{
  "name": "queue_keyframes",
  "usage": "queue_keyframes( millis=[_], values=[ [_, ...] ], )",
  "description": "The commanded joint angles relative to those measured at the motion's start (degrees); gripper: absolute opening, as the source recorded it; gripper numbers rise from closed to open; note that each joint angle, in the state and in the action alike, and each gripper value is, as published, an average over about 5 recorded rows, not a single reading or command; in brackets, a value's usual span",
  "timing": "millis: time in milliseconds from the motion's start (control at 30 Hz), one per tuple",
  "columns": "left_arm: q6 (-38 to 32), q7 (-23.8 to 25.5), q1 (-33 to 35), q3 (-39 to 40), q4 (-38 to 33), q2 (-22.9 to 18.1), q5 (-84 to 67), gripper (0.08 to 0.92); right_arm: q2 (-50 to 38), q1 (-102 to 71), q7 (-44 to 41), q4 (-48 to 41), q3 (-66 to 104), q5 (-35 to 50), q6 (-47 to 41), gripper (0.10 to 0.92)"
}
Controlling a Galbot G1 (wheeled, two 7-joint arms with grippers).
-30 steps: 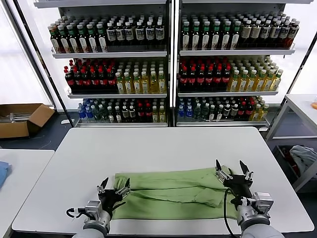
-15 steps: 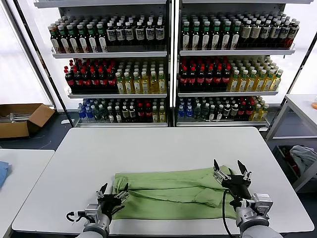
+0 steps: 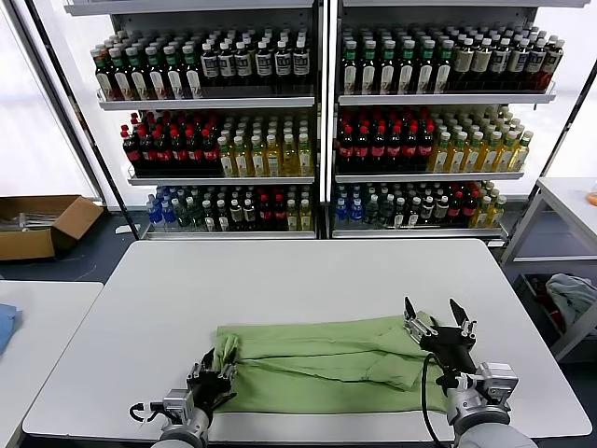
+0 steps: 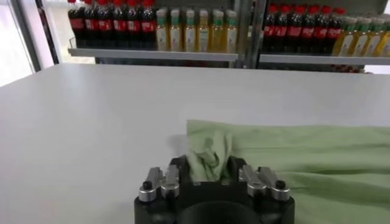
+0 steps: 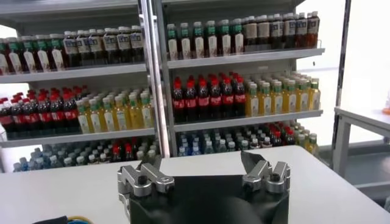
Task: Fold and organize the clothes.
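Note:
A light green shirt lies folded into a long strip across the front of the white table. Its collar, buttons and print are hidden. My left gripper is low at the strip's left end and closing on a bunched fold of the fabric; the left wrist view shows the green cloth between the gripper's jaws. My right gripper is open and empty, raised well above the strip's right end. In the right wrist view the gripper points toward the shelves with its jaws wide apart.
Shelves of bottles stand behind the table. A cardboard box sits on the floor at far left. A second table is at left, and a white rack holding cloth is at right.
My left gripper has dropped lower and begun closing on the shirt's left end, which now bunches up slightly. My right gripper has barely moved and stays open.

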Motion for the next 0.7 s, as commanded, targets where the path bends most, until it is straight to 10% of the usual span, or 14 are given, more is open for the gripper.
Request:
queue_keyframes(
  millis=[33,400,700],
  values=[
    [0.04,0.21,0.12,-0.15,0.5,-0.21,0.11,0.429,-0.01,0.08,0.01,-0.14,0.04,0.1,0.02,0.823],
    [-2.51,0.74,-0.16,-4.37,-0.98,2.08,2.92,0.126,-0.28,0.36,0.1,-0.04,0.16,0.32,-0.03,0.823],
    [-5.25,3.95,0.16,-25.27,-0.6,16.5,-3.65,0.104,-0.85,0.66,0.06,0.41,0.15,0.67,-0.22,0.823]
  ],
)
